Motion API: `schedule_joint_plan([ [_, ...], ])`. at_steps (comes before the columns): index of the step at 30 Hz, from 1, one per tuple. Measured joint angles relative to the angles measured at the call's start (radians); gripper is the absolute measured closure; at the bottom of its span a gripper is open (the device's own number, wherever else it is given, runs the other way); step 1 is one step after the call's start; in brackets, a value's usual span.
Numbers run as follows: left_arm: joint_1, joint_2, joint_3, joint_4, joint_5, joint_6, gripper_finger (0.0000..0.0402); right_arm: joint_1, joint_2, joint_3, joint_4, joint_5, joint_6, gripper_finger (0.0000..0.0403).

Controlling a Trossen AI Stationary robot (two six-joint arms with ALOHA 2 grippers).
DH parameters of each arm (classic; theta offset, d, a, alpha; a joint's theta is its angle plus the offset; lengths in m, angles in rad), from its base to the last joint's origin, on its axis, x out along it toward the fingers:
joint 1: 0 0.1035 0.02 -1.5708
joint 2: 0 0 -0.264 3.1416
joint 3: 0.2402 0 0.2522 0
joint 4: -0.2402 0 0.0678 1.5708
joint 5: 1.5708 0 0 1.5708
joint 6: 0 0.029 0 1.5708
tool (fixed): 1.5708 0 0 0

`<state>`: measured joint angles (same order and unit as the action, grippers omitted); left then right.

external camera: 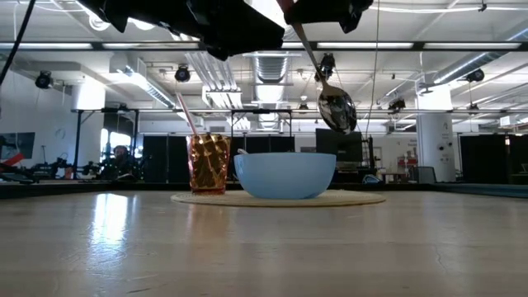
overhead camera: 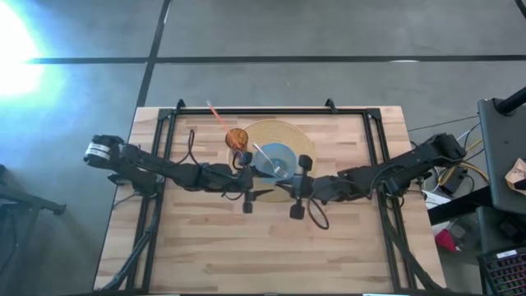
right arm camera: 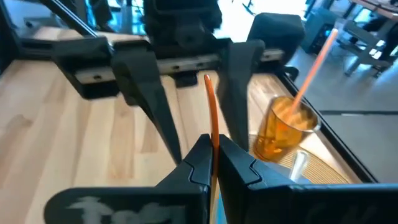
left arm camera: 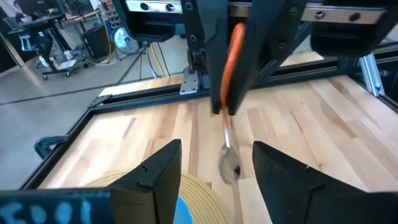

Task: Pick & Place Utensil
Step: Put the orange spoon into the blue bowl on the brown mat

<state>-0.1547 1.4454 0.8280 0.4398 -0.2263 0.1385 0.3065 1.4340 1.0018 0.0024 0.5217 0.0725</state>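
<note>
My right gripper is shut on a spoon with an orange handle and a metal bowl end, held in the air just to the right of a light blue bowl. My left gripper is open and empty, facing the right gripper with its fingers on either side of the hanging spoon, not touching it. The blue bowl stands on a round woven mat and has a silver utensil leaning in it. An amber cup with an orange straw stands on the mat to the bowl's left. My right gripper pinches the spoon's orange handle between its two fingers. The fingers lie level, pointing toward the table's left, across the handle. The spoon hangs below them, tilted, bowl end down, clear of the table and the blue bowl.
A black metal frame runs round the wooden table top. The near half of the table is bare wood. The two grippers stand close, face to face, over the near part of the mat.
</note>
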Motion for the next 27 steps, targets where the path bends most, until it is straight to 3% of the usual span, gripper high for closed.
schedule_joint_plan([
  [12,0.000,-0.079,0.001,-0.146,0.000,-0.009,0.0211,-0.002,-0.097,0.001,-0.117,0.053,-0.005,0.0394],
  [27,0.000,-0.089,0.001,-0.161,0.000,-0.012,0.0211,-0.090,-0.335,-0.048,-0.137,0.092,-0.101,0.0394],
])
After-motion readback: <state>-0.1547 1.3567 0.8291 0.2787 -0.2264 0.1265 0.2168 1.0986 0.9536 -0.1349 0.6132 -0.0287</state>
